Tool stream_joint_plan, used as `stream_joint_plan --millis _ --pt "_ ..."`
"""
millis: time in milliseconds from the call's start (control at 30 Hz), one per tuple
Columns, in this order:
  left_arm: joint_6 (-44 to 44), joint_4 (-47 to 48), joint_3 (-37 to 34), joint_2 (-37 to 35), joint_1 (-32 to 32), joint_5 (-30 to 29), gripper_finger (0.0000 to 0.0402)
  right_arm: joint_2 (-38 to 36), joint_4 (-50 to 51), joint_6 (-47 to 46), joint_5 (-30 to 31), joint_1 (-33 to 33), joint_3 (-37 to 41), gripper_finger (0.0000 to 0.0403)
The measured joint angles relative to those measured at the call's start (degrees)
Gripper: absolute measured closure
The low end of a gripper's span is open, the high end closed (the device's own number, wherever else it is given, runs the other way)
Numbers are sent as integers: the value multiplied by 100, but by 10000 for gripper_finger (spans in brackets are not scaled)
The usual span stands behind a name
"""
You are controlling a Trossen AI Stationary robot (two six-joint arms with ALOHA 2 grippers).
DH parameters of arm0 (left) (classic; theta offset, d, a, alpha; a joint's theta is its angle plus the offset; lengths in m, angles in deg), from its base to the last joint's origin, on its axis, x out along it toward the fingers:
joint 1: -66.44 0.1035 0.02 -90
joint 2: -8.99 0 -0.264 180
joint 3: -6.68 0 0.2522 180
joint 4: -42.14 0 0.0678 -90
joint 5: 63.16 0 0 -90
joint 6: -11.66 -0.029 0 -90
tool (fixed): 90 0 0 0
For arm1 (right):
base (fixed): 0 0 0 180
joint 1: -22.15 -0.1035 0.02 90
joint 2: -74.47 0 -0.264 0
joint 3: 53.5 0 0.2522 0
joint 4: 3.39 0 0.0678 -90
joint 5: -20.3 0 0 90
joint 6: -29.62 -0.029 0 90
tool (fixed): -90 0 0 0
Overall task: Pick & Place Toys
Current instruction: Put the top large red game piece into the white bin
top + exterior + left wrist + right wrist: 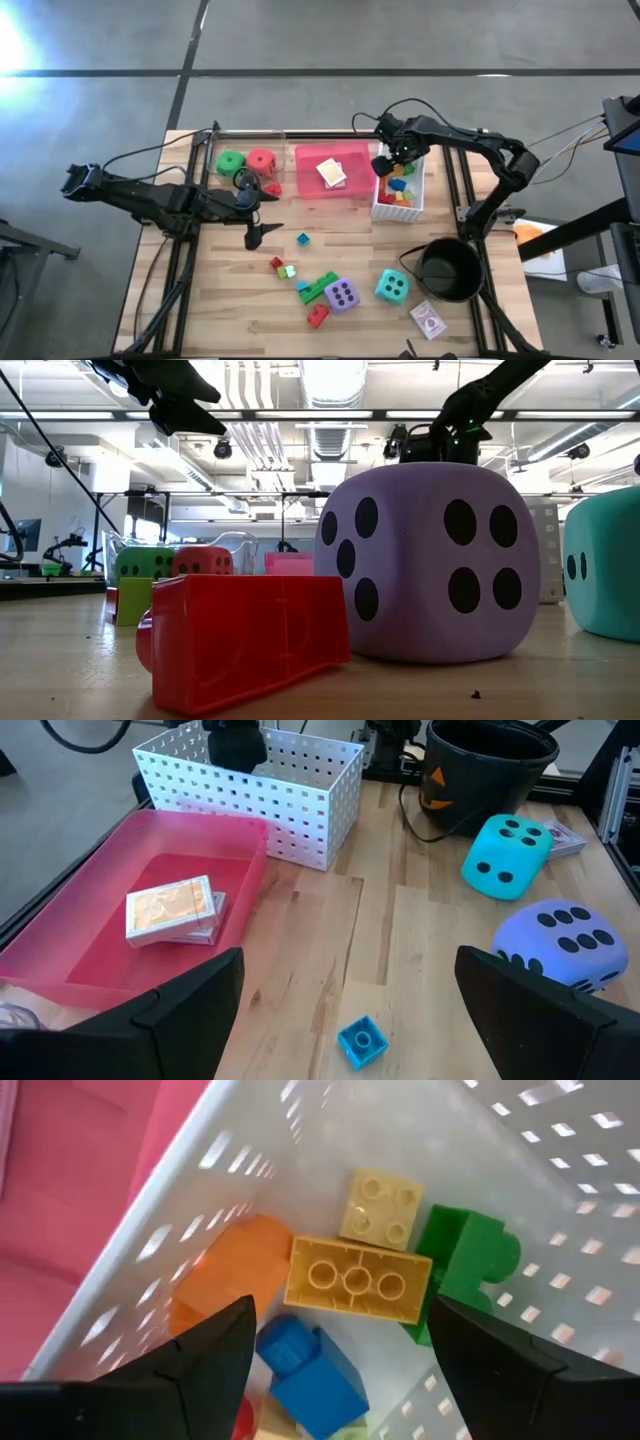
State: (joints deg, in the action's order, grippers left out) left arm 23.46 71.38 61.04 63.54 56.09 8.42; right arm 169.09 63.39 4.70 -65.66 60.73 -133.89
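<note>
The right gripper (392,163), fingers spread wide and empty, hangs over the white mesh basket (413,207), where a yellow brick (358,1280) lies on other bricks, its long axis running 9 to 3 o'clock. The left gripper (256,236), also wide, hovers above a blue brick (361,1041).

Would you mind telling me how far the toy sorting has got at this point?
Partly done. Bricks lie in the white basket, card packs in the pink tray. The right gripper hangs open over the basket, holding nothing; the left gripper is open above the table. Purple die, teal die and loose bricks remain.
</note>
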Motion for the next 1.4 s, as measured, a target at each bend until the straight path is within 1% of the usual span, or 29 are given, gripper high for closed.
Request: stream_joint_plan --millis 100,133,267,333,467,567,633,733,900,967,1067,1167,1333,1400 --pt "2 -4 0 0 0 -18 36 -112 134 6 4 1 0 114" --pt "58 -13 0 0 2 -166 36 -165 196 4 6 -1 0 114" --pt "559 363 108 -4 23 -1301 36 -450 527 -39 48 -44 -20 114" --pt "619 650 109 -1 43 -1665 36 -640 640 -60 57 -108 -28 114" --pt "766 857 109 74 209 -1859 36 -1132 684 -220 63 -432 -20 114" --pt "792 846 109 241 466 -2059 36 -1519 677 -409 100 -826 -17 114" --pt "843 842 107 439 695 -2052 36 -1756 656 -575 268 -1156 -15 114" --pt "1007 884 89 813 1099 -1871 36 -2037 631 -849 565 -1726 -12 114" --pt "1046 1057 63 1441 1758 -1173 36 -2229 499 -1280 1171 -2759 -7 114" --pt "957 1216 63 1663 1928 -1051 36 -2228 420 -1438 1397 -3151 -3 114" --pt "919 1485 63 1976 2027 -1049 36 -2149 231 -1520 1663 -3674 2 114" --pt "810 1526 63 2224 2026 -1046 36 -2009 -62 -1522 1941 -4076 6 114" --pt "725 1521 63 2468 2026 -1049 39 -1728 -515 -1497 2202 -4444 6 114" --pt "717 1520 63 2478 2026 -1050 48 -1597 -627 -1496 2297 -4517 4 114"
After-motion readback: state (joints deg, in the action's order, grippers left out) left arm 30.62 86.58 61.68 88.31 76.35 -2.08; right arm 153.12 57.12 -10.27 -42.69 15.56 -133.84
